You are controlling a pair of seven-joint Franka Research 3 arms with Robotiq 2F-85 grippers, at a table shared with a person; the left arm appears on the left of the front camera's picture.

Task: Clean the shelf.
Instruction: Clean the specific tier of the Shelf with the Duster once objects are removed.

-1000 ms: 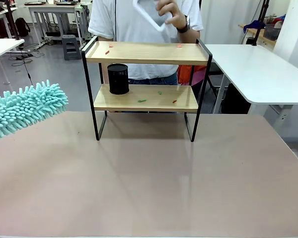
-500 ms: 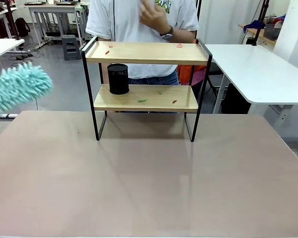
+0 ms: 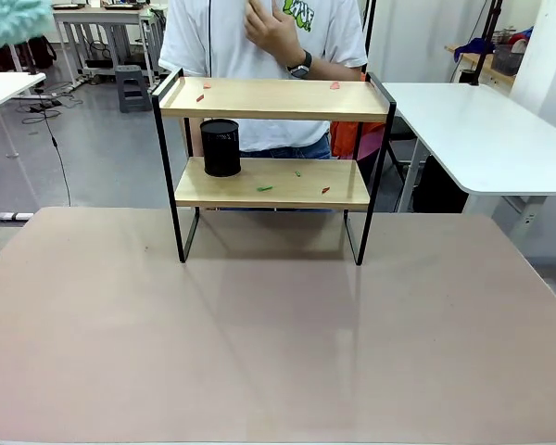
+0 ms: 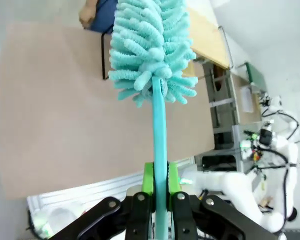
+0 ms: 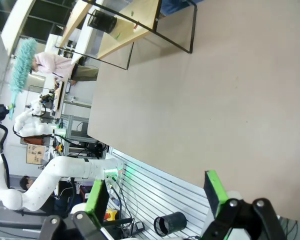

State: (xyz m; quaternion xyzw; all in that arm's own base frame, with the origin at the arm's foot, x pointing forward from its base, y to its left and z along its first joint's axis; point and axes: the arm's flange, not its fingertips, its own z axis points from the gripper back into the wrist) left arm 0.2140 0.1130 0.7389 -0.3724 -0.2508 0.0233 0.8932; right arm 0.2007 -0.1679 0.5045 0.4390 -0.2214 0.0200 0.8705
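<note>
**A:** Start with the biggest thing.

**B:** The counter (image 3: 278, 343), a dull pinkish brown, runs across the front view. A person (image 3: 222, 46) in a white T-shirt stands at its far side. One hand (image 3: 273, 28) is raised to the chest, with a watch on that wrist.

**A:** And the shelf?

**B:** The shelf (image 3: 273, 185) stands upright on the far middle of the counter, just in front of the person. It has two light wooden boards in a thin black frame.

**A:** Is any tool in use?

**B:** A teal fluffy duster (image 4: 150, 45) is held up high. In the front view its head only pokes in at the top left corner, well apart from the shelf.

**A:** What holds it?

**B:** The left fingers (image 4: 149, 180) are clamped narrow on its thin teal handle, with a green pad on each side.

**A:** And the other arm?

**B:** The right fingers (image 5: 215, 192) are spread wide with nothing between them. They are above the near edge of the counter.

**A:** Is anything on the boards?

**B:** A black mesh cup (image 3: 221, 146) stands upright at the left end of the lower board. Small scraps lie on both boards. The top board has red ones (image 3: 334, 85) near each end. The lower board has a green one (image 3: 264, 188) mid-board and a red one towards the right.
</note>
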